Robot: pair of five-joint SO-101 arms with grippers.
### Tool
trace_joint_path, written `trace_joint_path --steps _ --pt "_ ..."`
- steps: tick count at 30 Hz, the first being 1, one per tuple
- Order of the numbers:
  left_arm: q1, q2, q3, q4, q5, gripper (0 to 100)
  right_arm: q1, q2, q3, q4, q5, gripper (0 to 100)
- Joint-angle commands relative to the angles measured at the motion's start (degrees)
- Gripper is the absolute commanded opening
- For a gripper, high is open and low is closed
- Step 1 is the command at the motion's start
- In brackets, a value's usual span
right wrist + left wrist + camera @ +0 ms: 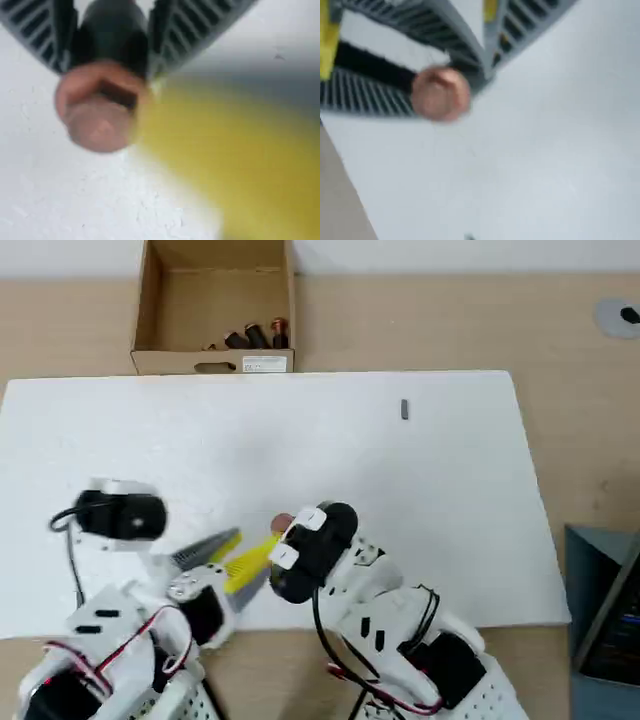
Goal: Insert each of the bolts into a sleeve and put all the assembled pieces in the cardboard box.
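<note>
My right gripper (107,70) is shut on a black sleeve (110,30), and a copper bolt (97,125) sits in the sleeve's end. In the high view the bolt's head (282,523) shows at the front middle of the white board (400,500). My left gripper (260,538) lies just left of it, grey and yellow, pointing at the bolt. Its tips (487,72) are shut with nothing between them, right beside the bolt head (440,92) and the sleeve (370,67). The cardboard box (145,310) stands at the back left with assembled pieces (255,337) inside.
A small dark piece (404,409) lies alone on the board's back right. A grey disc (618,315) rests on the wooden table at the far right corner. A dark object (605,600) stands at the right edge.
</note>
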Motion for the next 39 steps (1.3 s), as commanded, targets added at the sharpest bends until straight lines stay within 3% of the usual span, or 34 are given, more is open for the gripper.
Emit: trace_joint_path --steps 1,3,11,17,22,29,39 --pt "-6.9 0.0 -4.0 -0.3 -4.6 6 0.6 -5.8 -5.4 0.5 0.1 0.9" --pt "-11.3 0.0 -4.0 -0.4 -7.7 0 1.5 -5.8 -6.5 3.4 -0.1 0.9" --pt "-30.3 0.0 5.3 -0.1 -17.3 0 15.1 -5.5 -11.0 7.1 -0.2 0.9" --pt "-38.3 -0.1 17.4 -0.4 -22.8 0 20.1 -5.2 -14.2 7.1 -0.2 0.9" --pt "-40.7 -0.1 23.6 -2.1 -23.0 0 20.5 -2.7 -17.5 7.3 -1.1 0.9" --pt "-40.1 -0.1 29.7 -4.2 -23.0 0 20.3 13.6 -26.7 6.6 -5.6 0.9" --pt "-40.5 -0.1 32.6 -4.1 -22.9 1 20.3 36.1 -36.9 -3.7 -6.3 0.9"
